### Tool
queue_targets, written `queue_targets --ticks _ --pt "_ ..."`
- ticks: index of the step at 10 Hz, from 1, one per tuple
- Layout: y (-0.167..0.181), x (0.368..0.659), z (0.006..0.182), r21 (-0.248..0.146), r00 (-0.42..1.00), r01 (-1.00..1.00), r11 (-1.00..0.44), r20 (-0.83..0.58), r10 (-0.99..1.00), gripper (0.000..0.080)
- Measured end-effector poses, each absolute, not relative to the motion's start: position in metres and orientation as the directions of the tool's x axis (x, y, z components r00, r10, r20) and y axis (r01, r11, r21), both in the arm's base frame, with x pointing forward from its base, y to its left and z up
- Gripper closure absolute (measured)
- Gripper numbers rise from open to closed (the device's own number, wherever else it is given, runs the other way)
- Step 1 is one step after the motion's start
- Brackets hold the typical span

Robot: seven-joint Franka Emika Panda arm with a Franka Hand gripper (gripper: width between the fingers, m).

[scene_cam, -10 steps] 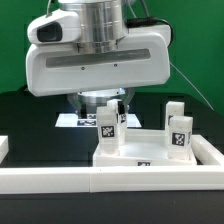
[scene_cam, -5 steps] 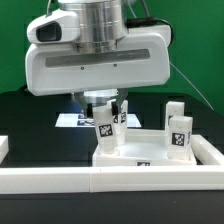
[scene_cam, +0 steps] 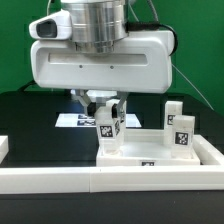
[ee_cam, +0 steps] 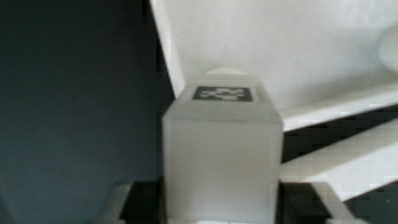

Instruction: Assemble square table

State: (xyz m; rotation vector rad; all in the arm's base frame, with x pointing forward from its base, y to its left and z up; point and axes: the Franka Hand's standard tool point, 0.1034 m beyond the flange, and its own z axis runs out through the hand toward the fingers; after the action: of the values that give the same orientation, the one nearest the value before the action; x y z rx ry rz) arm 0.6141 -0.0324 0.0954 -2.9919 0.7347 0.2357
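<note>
While the white block leg [scene_cam: 108, 128] stands upright on the square table top [scene_cam: 150, 152], its tagged upper part sits between the two fingers of the gripper [scene_cam: 107, 108], which come down on it from above. In the wrist view the same leg [ee_cam: 221, 150] fills the middle, its small tag facing the camera, and the dark fingertips [ee_cam: 139, 200] press against its sides, so the pincer is clenched on the leg. Beneath it, the top's raised rim [ee_cam: 267, 40] runs across the black table. Two more tagged legs [scene_cam: 178, 128] stand upright together at the exterior view's right, well apart from the gripper. A long white border rail [scene_cam: 60, 178] lies along the front, and the marker board [scene_cam: 72, 120] lies flat behind the arm.
</note>
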Motion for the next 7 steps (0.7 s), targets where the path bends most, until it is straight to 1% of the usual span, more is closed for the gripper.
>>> queue_targets --ticks 1,2,4,6,7 --pt "-0.029 0.616 0.095 0.0 0.825 -0.551 -0.834 -0.148 -0.545 0.0515" --pt "-0.027 0.618 0.095 0.002 0.796 -0.597 -0.802 -0.13 -0.592 0.0515" --pt "-0.022 0.62 0.095 0.014 0.681 -0.728 -0.686 -0.107 -0.724 0.0515" --pt "-0.017 0.621 0.096 0.019 0.549 -0.834 -0.552 -0.083 -0.832 0.0515" --pt "-0.016 0.62 0.096 0.023 0.45 -0.891 -0.453 -0.07 -0.89 0.0515"
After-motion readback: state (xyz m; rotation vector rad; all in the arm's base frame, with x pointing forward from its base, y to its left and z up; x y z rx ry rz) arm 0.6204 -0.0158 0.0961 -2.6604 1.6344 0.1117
